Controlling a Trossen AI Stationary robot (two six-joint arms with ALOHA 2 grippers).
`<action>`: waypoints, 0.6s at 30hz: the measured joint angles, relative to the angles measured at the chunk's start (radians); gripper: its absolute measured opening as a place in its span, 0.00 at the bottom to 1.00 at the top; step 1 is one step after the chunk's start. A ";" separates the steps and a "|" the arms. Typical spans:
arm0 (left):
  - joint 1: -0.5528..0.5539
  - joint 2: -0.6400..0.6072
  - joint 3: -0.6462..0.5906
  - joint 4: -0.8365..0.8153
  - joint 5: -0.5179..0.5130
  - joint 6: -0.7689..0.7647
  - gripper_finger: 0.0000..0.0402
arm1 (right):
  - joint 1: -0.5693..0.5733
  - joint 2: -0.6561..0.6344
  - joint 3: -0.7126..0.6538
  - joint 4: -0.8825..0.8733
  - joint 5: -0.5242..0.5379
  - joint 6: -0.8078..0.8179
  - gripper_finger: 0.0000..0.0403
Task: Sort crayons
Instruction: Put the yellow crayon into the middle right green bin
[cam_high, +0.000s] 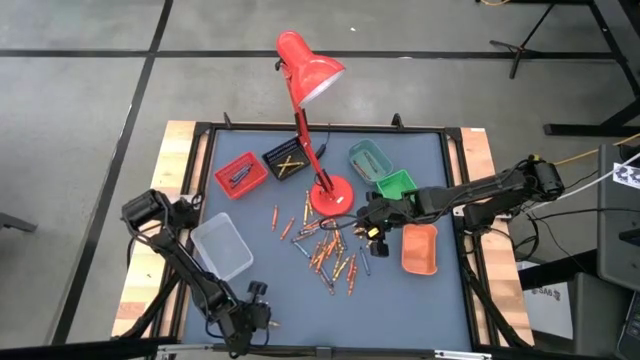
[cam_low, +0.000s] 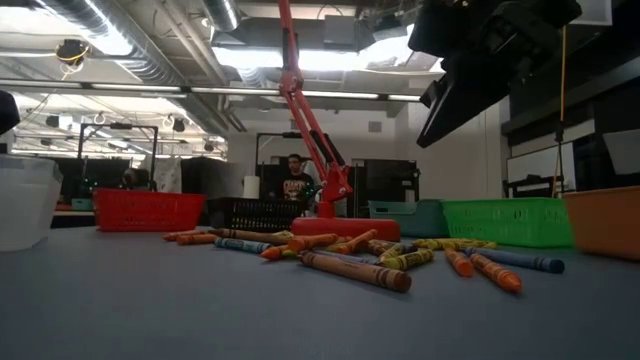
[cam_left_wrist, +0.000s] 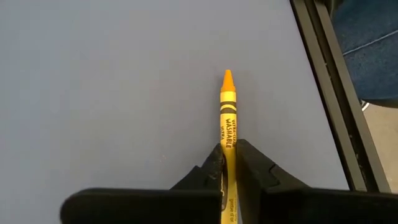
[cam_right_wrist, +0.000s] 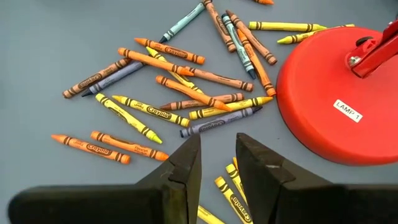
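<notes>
The left gripper (cam_left_wrist: 227, 163), at the counter's (cam_high: 420, 300) near left corner, is clamping one yellow crayon (cam_left_wrist: 227, 118) for sorting, while the right gripper (cam_right_wrist: 217, 155) is hovering parted over the crayons (cam_high: 330, 250) beside the lamp base (cam_right_wrist: 336, 93).

I see even overhead light on the table (cam_high: 420, 290); in my low view ceiling lights (cam_low: 300, 60) glare, the near crayons (cam_low: 355, 270) sharp, the room behind soft.
</notes>
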 joint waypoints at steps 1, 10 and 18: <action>0.005 0.000 0.000 0.002 -0.002 0.000 0.01 | 0.000 0.000 0.000 0.002 0.000 0.000 0.25; 0.098 0.003 -0.002 0.018 -0.040 0.005 0.02 | 0.000 0.000 0.000 0.007 0.000 0.000 0.25; 0.217 0.005 -0.005 0.025 -0.194 0.155 0.02 | 0.000 0.000 0.000 0.043 0.000 0.000 0.25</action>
